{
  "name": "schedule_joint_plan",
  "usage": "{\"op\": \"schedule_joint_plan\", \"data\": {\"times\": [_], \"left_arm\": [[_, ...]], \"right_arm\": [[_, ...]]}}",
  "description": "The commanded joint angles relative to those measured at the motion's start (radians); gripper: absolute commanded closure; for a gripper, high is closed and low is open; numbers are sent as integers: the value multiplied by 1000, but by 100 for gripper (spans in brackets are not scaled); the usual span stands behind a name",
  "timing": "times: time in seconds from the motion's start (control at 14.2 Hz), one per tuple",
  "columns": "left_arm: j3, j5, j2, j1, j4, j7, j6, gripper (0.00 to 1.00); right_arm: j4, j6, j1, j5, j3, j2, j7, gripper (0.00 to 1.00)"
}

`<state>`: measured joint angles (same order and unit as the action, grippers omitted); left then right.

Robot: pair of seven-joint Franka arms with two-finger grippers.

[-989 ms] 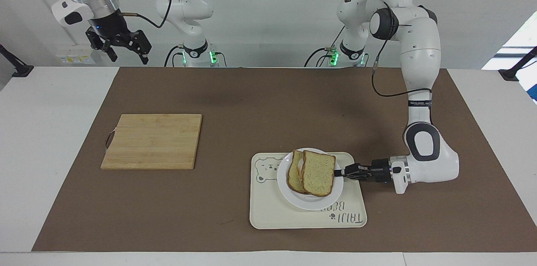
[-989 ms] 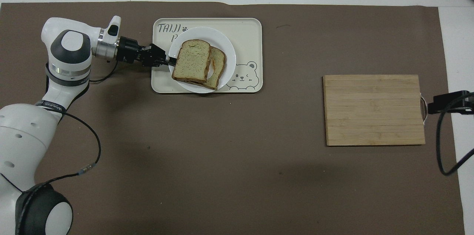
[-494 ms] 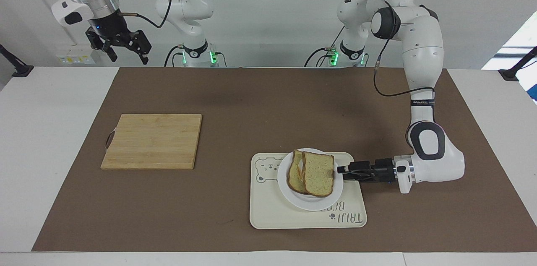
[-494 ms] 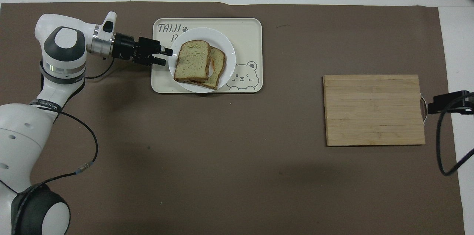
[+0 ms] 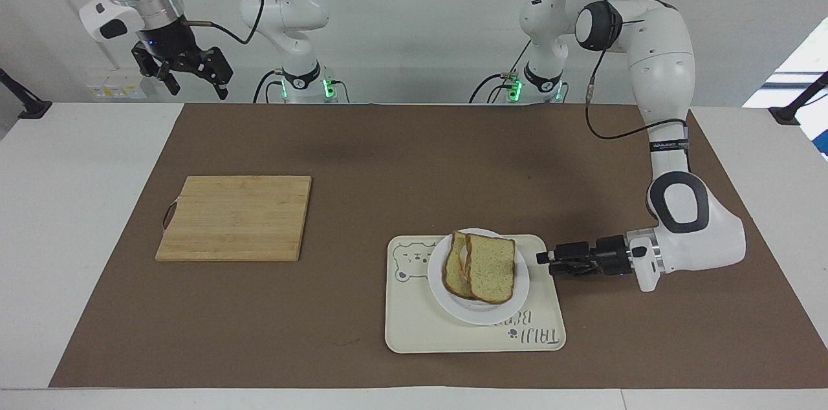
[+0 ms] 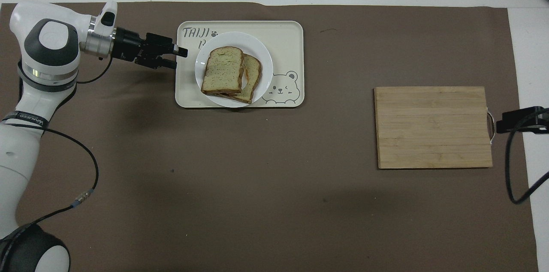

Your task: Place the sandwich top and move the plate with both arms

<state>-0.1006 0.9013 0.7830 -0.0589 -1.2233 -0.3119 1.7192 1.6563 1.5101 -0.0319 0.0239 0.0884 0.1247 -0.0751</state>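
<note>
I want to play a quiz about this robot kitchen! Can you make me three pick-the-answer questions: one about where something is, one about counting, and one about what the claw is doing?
1. Where is the white plate?
A. on the cream tray
B. on the wooden cutting board
C. straight on the brown mat

2. How many bread slices are on the plate?
A. one
B. two
C. four

3. What is the left claw doing?
A. squeezing the top slice
B. open, holding nothing, beside the tray
C. lifting the plate

Answers:
1. A, the plate sits inside the tray's rim.
2. B, the top slice lies partly over one lower slice.
3. B, its fingers are apart with a gap between it and the plate.
</note>
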Motion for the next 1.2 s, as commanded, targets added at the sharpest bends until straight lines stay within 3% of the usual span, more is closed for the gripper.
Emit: {"op": "schedule_joint_plan", "data": {"times": [0.0, 0.42, 0.64, 0.99, 1.13], "left_arm": [[15, -118, -97, 16, -44, 69, 52, 0], [15, -431, -261, 33, -143, 163, 195, 0], [15, -645, -295, 42, -142, 237, 209, 0], [42, -670, -346, 19, -142, 240, 171, 0], [41, -781, -352, 31, -143, 267, 168, 0]], "right_arm": [[31, 9, 7, 13, 1, 27, 31, 0], [31, 7, 7, 11, -1, 27, 55, 0], [33, 7, 7, 11, -1, 29, 77, 0], [31, 7, 7, 10, -1, 29, 77, 0], [33, 7, 7, 10, -1, 29, 77, 0]]}}
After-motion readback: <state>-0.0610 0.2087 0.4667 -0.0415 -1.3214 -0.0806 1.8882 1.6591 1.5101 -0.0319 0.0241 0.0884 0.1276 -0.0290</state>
